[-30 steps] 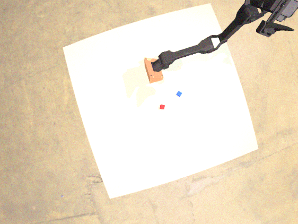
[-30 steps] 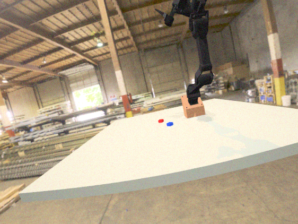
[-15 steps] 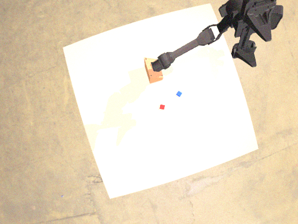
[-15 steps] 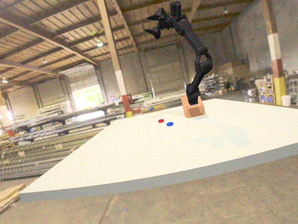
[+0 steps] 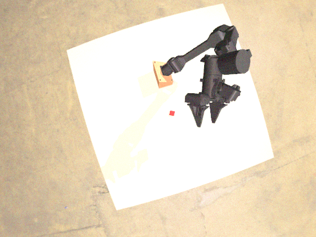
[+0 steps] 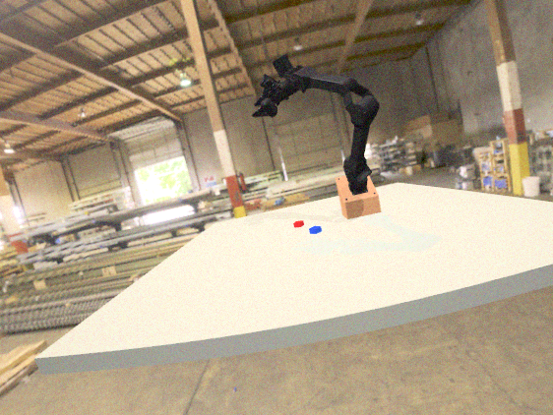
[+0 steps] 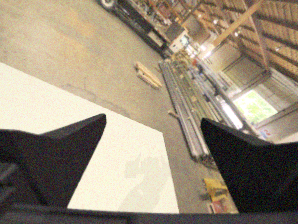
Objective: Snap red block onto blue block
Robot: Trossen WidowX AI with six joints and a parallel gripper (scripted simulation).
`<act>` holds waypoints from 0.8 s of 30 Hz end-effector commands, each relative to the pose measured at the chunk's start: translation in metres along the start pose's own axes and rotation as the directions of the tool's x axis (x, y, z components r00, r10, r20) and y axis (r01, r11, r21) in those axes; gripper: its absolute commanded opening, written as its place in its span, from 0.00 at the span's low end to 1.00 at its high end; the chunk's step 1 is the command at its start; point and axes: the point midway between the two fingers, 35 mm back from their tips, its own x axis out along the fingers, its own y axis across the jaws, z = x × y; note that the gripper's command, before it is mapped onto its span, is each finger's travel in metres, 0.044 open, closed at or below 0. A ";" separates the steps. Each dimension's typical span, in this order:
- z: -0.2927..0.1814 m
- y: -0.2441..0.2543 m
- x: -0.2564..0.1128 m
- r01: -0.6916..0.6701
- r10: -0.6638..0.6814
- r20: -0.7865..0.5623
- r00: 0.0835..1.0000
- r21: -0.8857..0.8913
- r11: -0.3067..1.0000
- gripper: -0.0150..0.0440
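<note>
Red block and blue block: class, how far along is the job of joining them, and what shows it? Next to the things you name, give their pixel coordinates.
Nothing looks done: the red block (image 5: 172, 113) (image 6: 298, 223) and blue block (image 6: 315, 229) sit apart on the table. Nothing is in hand; the tool (image 5: 206, 124) (image 6: 259, 109) (image 7: 153, 120) is open, high above the table. Left: grasp red, press it onto blue, release.

Blocks and base on the bench

On the bench (image 5: 135, 70) (image 6: 276, 275), the red block (image 5: 172, 113) (image 6: 298, 224) lies near the blue block (image 6: 315, 229), apart from it; in the exterior view it is left of and slightly behind the blue one, and the arm's base (image 5: 166, 84) (image 6: 364, 208) stands right of both, farther back.
</note>
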 end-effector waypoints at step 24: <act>-0.333 0.202 0.067 0.152 0.623 -0.743 0.244 0.664 0.732 1.00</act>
